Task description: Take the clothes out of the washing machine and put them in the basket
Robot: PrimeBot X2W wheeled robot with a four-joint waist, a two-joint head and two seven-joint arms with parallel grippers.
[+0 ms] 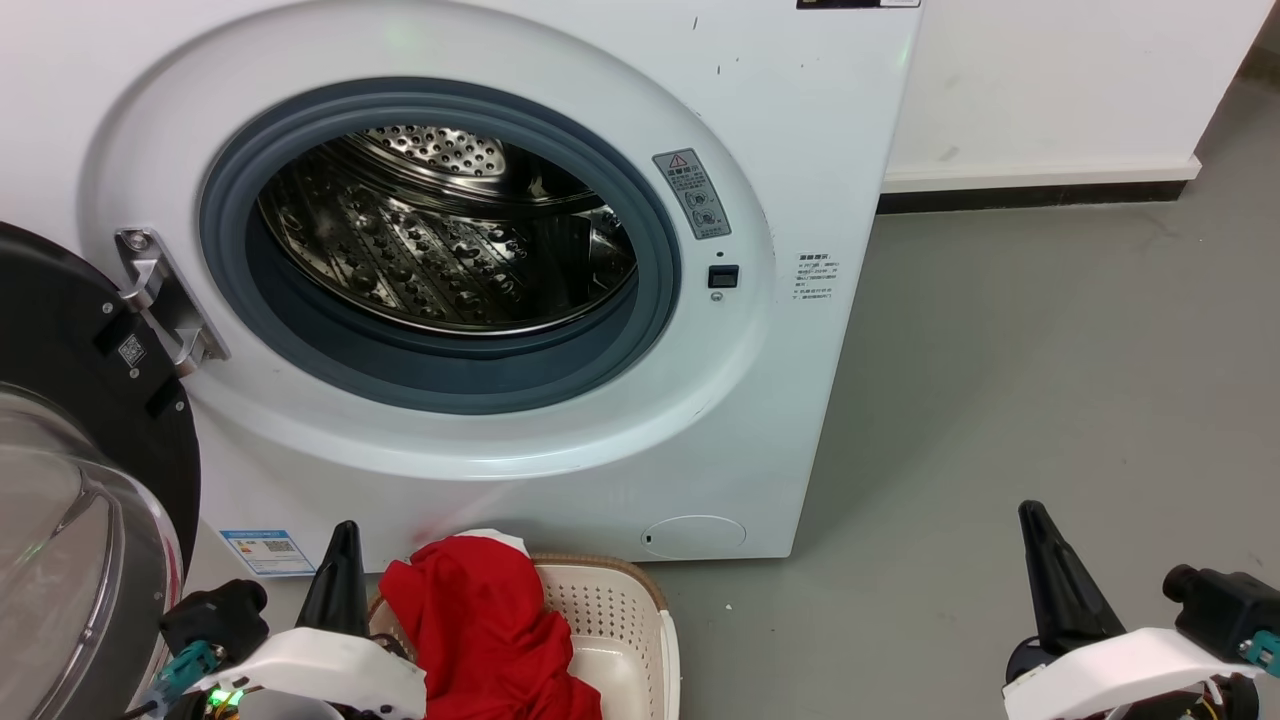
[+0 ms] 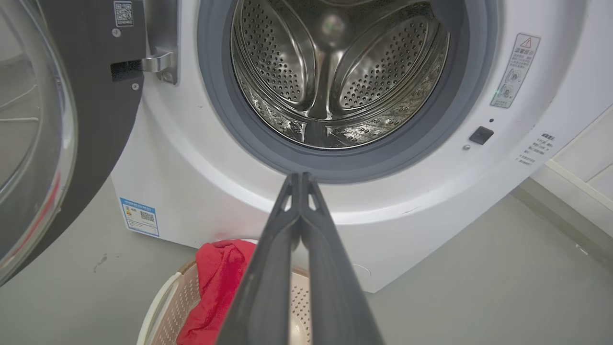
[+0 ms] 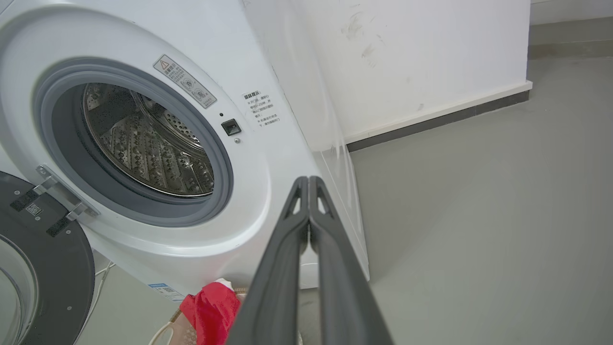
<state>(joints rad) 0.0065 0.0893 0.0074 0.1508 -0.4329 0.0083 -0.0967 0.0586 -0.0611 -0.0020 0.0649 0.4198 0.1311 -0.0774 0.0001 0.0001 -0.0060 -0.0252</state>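
The room had a smooth grey floor [image 1: 1050, 380] and a white wall [image 1: 1050, 80] with a dark skirting strip [image 1: 1030, 195] along its foot. The white washing machine [image 1: 800, 150] stood on that floor against the wall. Its black-framed glass door [image 1: 70, 330] was swung fully open on the robot's left. Inside the grey rubber seal [image 1: 450, 375], the perforated steel drum [image 1: 440, 260] showed bare metal. A small warning sticker [image 1: 691, 193] sat to the right of the porthole. The cream basket [image 1: 610, 600] rested on the floor just in front of the machine's base, below the porthole. The red clothes [image 1: 480, 620] lay inside the basket, bunched towards its left side and heaped over the rim nearest the machine, with a bit of white trim showing at the top. The left tool [image 2: 300, 178] hung in the air above the basket and pointed at the lower edge of the porthole. Its two dark fingers were pressed together tip to tip and pinched nothing. The right tool [image 3: 309, 179] hovered over bare floor, well apart from the basket and to the right of the machine. Its fingers were likewise pressed together and gripped nothing.
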